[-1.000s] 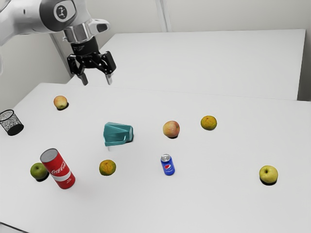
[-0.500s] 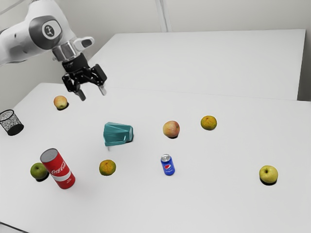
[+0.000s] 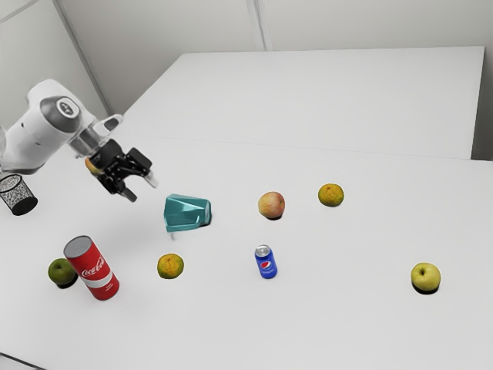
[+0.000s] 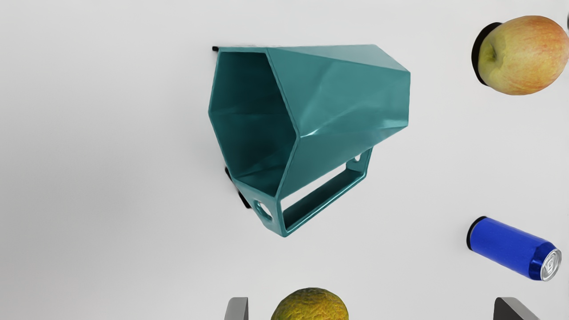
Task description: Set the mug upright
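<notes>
The teal faceted mug (image 3: 186, 213) lies on its side on the white table, its mouth toward the exterior view's left, where the arm is. My gripper (image 3: 142, 190) hangs above the table on that same side, apart from the mug and higher than it. In the wrist view the mug (image 4: 346, 98) shows its dark hollow mouth and its squared handle, which juts out from the side toward my fingers. The fingertips of my gripper (image 4: 371, 309) stand wide apart, with no contact on anything.
A mottled orange fruit (image 3: 170, 266) lies close to the mug. Around stand a red Coca-Cola can (image 3: 92, 268), a green apple (image 3: 62, 271), a blue Pepsi can (image 3: 266, 262), a peach-coloured apple (image 3: 271, 205), a second mottled fruit (image 3: 331, 195), a yellow apple (image 3: 425, 277) and a black mesh cup (image 3: 17, 195).
My open gripper has come down and slightly toward the exterior view's left, now partly covering the apple at the back. The mug and the other objects have stayed where they were.
</notes>
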Available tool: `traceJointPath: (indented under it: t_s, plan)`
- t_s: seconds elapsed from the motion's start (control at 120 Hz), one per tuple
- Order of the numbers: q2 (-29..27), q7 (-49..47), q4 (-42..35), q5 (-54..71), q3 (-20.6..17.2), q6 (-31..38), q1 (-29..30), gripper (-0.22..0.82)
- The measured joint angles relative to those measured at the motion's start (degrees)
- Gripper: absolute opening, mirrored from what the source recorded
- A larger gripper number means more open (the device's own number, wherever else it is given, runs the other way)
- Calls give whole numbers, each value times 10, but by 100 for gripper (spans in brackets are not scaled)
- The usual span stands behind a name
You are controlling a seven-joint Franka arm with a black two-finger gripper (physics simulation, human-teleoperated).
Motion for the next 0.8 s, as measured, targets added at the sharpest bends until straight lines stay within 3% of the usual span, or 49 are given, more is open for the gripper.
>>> traceJointPath:
  t_s: [0.417,0.8]
  plan:
    - [77,197,7,-104,0,73,7,60]
    - [118,288,8,-193,3,6,16,57]
